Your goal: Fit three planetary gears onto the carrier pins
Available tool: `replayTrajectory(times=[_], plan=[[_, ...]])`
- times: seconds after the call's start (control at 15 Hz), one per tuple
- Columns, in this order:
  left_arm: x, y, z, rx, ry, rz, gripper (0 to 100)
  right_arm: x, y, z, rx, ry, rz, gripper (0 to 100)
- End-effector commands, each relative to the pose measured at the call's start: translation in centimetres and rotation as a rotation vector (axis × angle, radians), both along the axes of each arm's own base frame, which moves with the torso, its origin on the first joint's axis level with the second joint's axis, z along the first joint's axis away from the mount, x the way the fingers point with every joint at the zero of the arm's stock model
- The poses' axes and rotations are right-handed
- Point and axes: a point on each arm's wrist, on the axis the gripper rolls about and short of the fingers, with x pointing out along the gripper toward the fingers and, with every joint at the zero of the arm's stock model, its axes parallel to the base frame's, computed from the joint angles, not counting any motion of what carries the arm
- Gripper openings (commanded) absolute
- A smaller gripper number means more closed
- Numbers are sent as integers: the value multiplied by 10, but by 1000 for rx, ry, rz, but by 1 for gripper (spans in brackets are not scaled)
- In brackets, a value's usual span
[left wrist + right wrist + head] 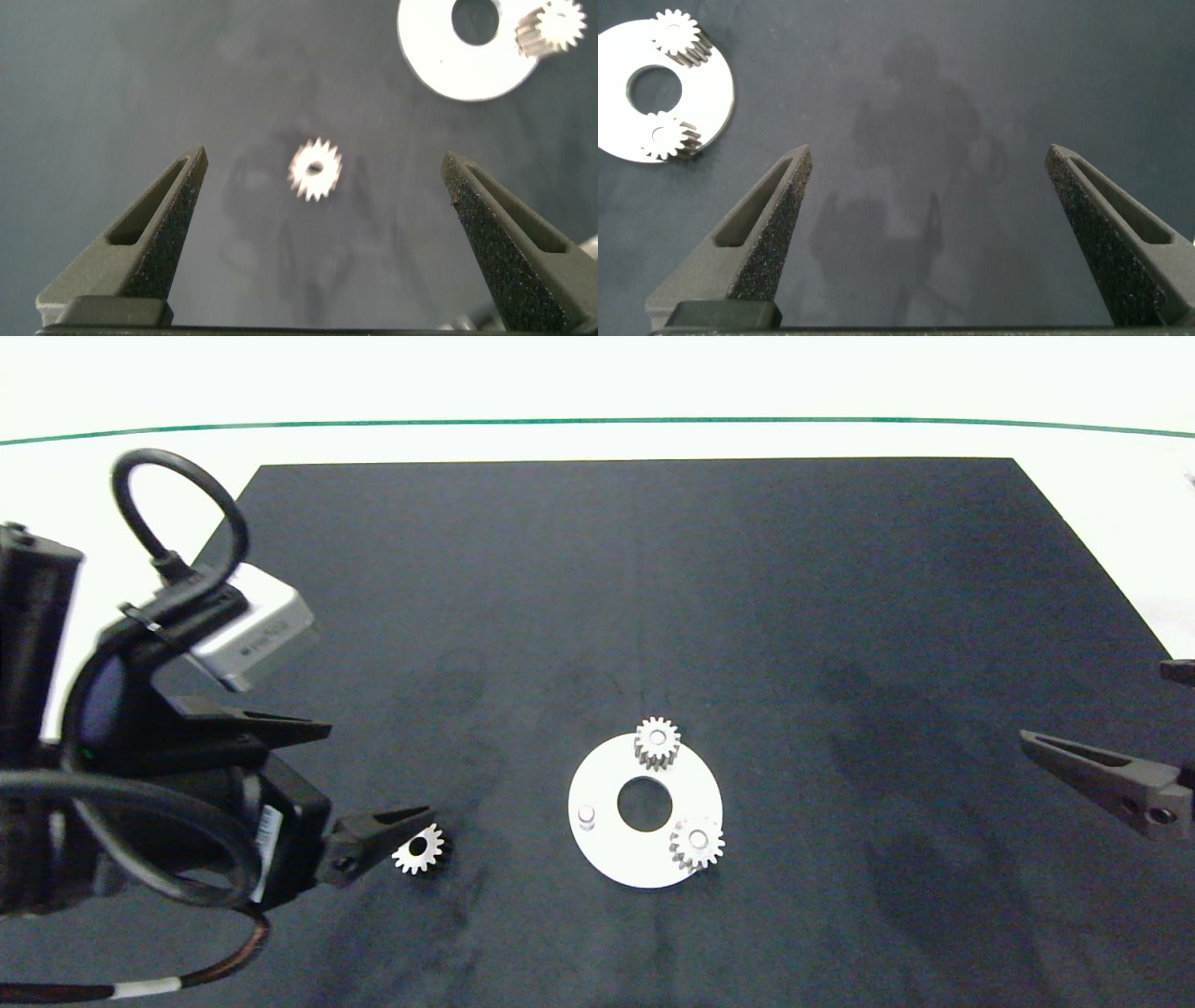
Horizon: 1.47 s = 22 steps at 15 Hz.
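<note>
Left gripper [387, 782] spread wide, hanging over a loose gear [419, 850] on the black mat [653, 569], not touching it; white disc [607, 849] nearby, two gears [696, 843] on pins, one pin [586, 816] bare; right gripper [943, 233] spread wide, off to the side

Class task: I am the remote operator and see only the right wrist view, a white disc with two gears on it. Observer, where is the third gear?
Observer: The third gear lies flat on the black mat, off the white disc.
Operator: Is a hand near it?
Observer: Yes. The left hand is open above it, one finger on each side in its wrist view.
Operator: Is a pin free?
Observer: One bare carrier pin stands on the disc's side nearest that gear.
Operator: My hand?
Observer: The right hand is open at the mat's right edge, over nothing.
</note>
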Motion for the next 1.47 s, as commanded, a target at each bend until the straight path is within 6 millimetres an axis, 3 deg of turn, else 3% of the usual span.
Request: replayTrajectory(times=[0.07, 0.6, 0.93, 1.47], plan=[[11, -32, -65, 140, 109, -44, 100, -2, -2, 0, 3, -2, 9, 100], [16, -29, -76, 142, 114, -22, 100, 0, 0, -1, -1, 6, 16, 100], [36, -20, -89, 189, 94, 26, 100, -2, -1, 1, 7, -6, 17, 100], [48, -14, -103, 194, 127, 84, 100, -1, 0, -3, -20, 3, 22, 100]])
